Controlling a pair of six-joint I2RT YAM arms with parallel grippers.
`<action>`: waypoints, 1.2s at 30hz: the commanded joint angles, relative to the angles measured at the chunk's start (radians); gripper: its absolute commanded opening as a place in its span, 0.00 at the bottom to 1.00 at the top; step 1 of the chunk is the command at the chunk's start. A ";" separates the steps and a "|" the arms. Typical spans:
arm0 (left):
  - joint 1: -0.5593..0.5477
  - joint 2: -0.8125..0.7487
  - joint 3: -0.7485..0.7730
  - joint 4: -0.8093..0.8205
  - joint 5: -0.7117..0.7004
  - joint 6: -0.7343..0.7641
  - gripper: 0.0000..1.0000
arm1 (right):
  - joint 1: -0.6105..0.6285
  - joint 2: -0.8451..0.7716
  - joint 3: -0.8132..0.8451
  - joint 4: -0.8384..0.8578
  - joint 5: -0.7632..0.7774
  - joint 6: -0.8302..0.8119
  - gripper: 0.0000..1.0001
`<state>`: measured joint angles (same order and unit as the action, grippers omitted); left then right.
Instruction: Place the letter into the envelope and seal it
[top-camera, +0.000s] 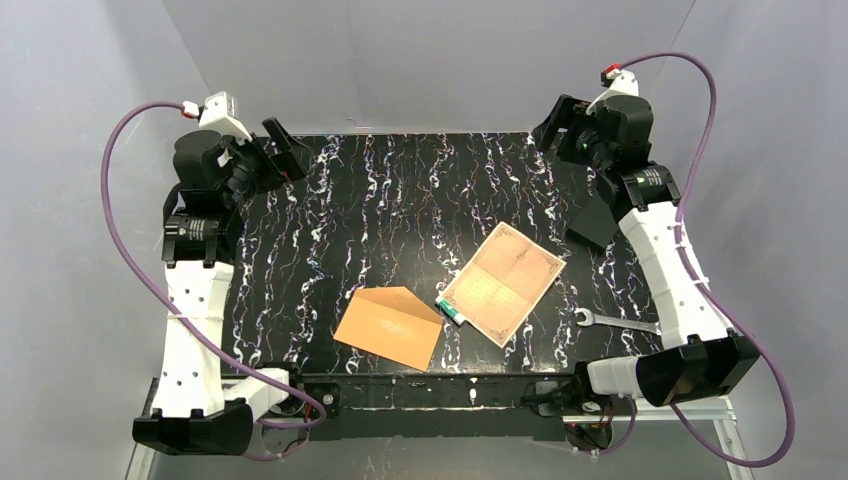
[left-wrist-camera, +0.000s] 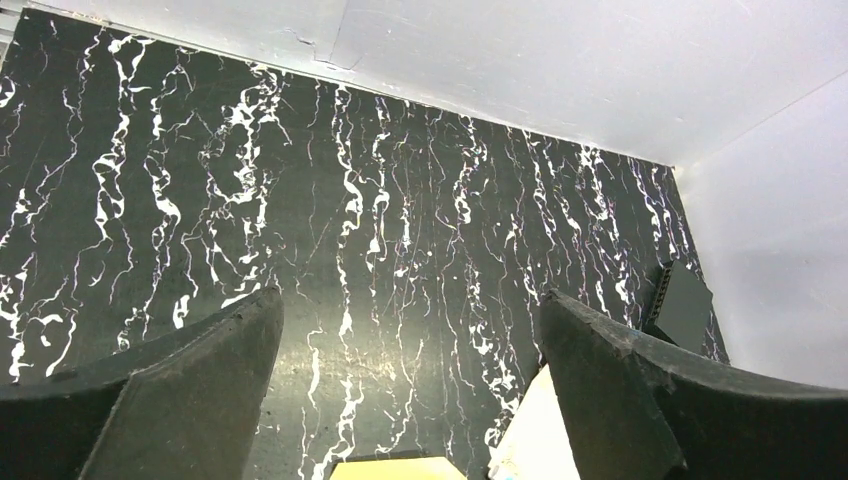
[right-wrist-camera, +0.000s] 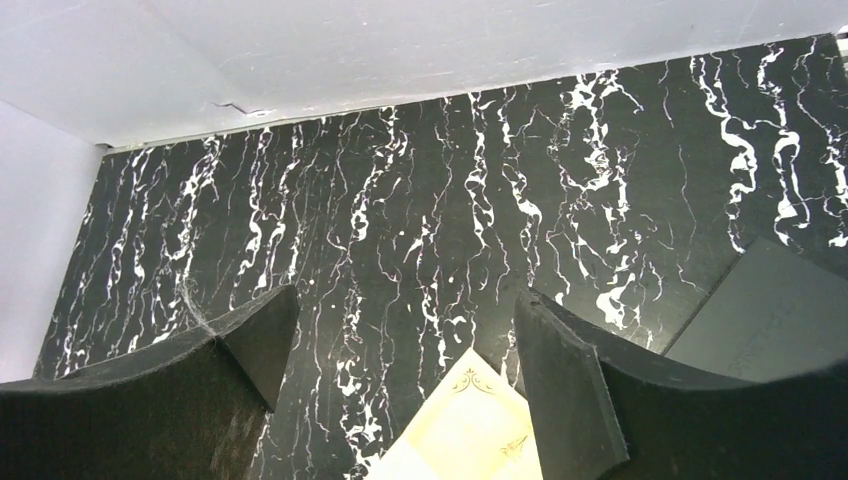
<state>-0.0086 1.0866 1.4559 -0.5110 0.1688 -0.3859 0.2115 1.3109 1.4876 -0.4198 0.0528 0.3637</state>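
The letter (top-camera: 505, 280), a pale tan sheet with an ornate border and fold creases, lies flat right of the table's middle. The plain orange-brown envelope (top-camera: 390, 326) lies flat to its left, near the front edge, apart from it. My left gripper (top-camera: 290, 148) is open and empty, raised at the far left. My right gripper (top-camera: 556, 125) is open and empty, raised at the far right. The left wrist view (left-wrist-camera: 410, 340) shows the envelope's edge (left-wrist-camera: 400, 468) and part of the letter (left-wrist-camera: 535, 430) below its fingers. The right wrist view (right-wrist-camera: 400, 340) shows a corner of the letter (right-wrist-camera: 470, 430).
A glue stick (top-camera: 450, 310) lies between envelope and letter, touching the letter's left edge. A metal wrench (top-camera: 615, 321) lies at the front right. A dark flat piece (top-camera: 595, 222) sits by the right arm. Grey walls close in the black marbled table (top-camera: 400, 200).
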 joint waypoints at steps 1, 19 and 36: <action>0.003 -0.047 0.018 0.017 0.026 0.036 0.98 | 0.002 0.011 0.002 -0.004 -0.036 0.023 0.88; -0.001 -0.002 -0.228 0.134 0.633 -0.036 0.99 | 0.465 0.234 -0.140 0.011 -0.425 -0.151 0.84; 0.000 0.013 -0.266 -0.011 0.482 0.023 0.99 | 0.597 0.630 -0.162 0.059 -0.570 -0.096 0.59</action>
<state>-0.0093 1.1091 1.1984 -0.4801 0.6750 -0.3927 0.8104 1.8801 1.3170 -0.4194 -0.4530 0.2314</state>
